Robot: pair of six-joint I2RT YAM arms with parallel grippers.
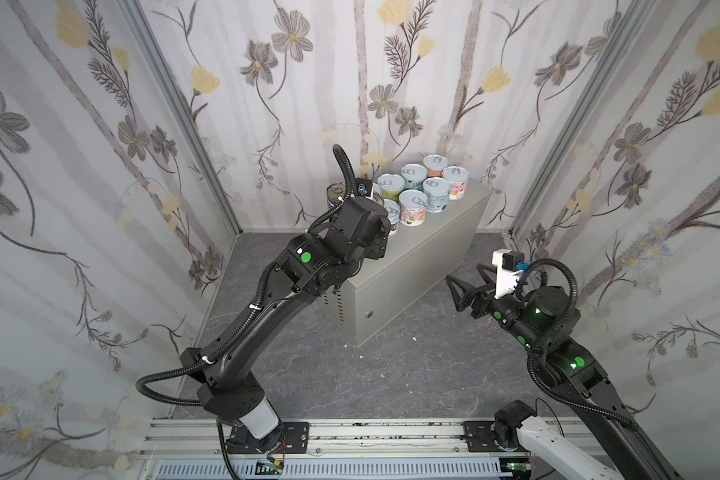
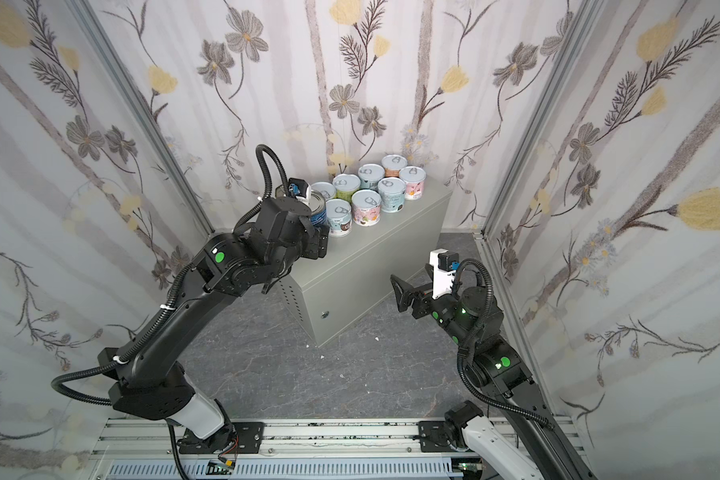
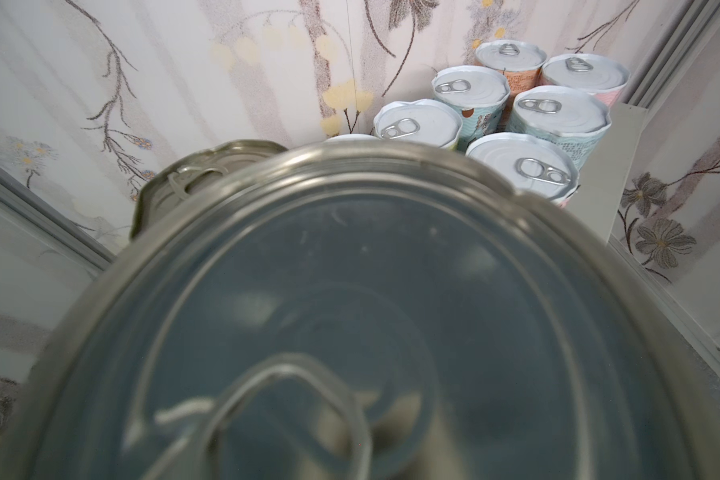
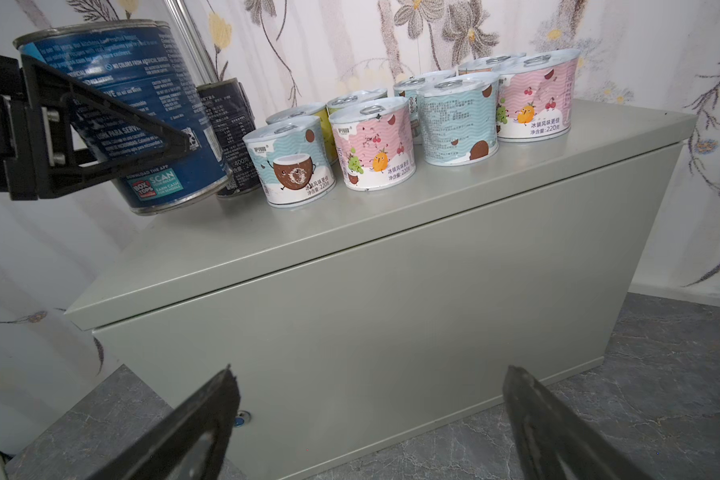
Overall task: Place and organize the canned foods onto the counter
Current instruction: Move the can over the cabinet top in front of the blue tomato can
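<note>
Blue can (image 4: pixel 142 83) clamped in the left pincer (image 4: pixel 171 139), tilted, base low over the free end of the surface (image 4: pixel 350 232) (touching? can't tell), just beside the navy can (image 4: pixel 229 124) and short cans (image 4: pixel 375 141); the right pincer (image 4: pixel 371 382) gapes empty, well apart.

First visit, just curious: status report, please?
Left pincer shut on blue can, over counter end. Right pincer open, empty. Eight short cans and navy can on counter. Nothing blocking.

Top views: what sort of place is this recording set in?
Probably a staged robot test booth, not a real kitchen: floral wallpaper panels in aluminium framing, arms mounted on a rail, and a grey metal cabinet serving as counter.
</note>
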